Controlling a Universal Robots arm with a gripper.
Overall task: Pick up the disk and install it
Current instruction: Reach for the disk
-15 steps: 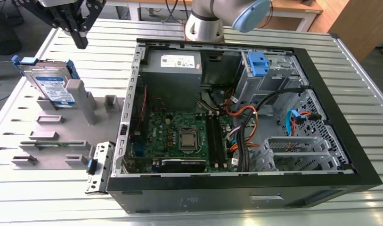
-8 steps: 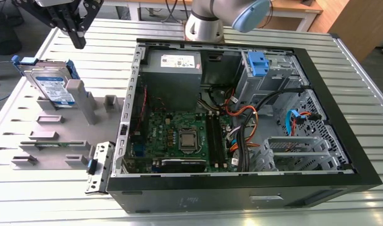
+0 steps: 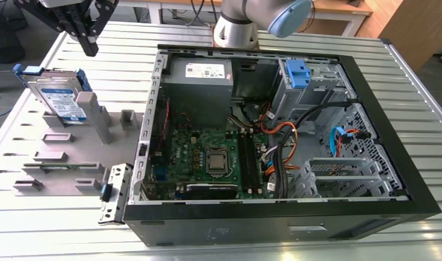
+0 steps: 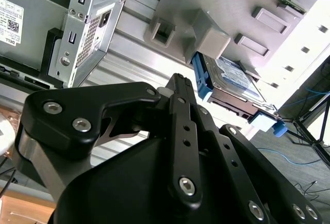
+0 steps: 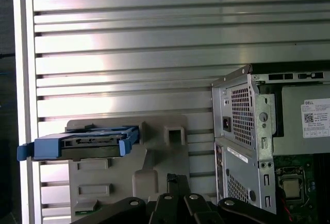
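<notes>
Exterior view shows the disk (image 3: 60, 100), a flat silver hard drive with a blue-and-white label and blue plastic side rails ending in a handle tab, standing on edge and leaning in a slot of the grey fixture plate (image 3: 83, 155). The plate lies to the exterior view's left of the open computer case (image 3: 279, 223). The gripper (image 3: 91, 50) hangs near the drive's upper edge without touching it, its black fingers pressed together and holding nothing.
</notes>
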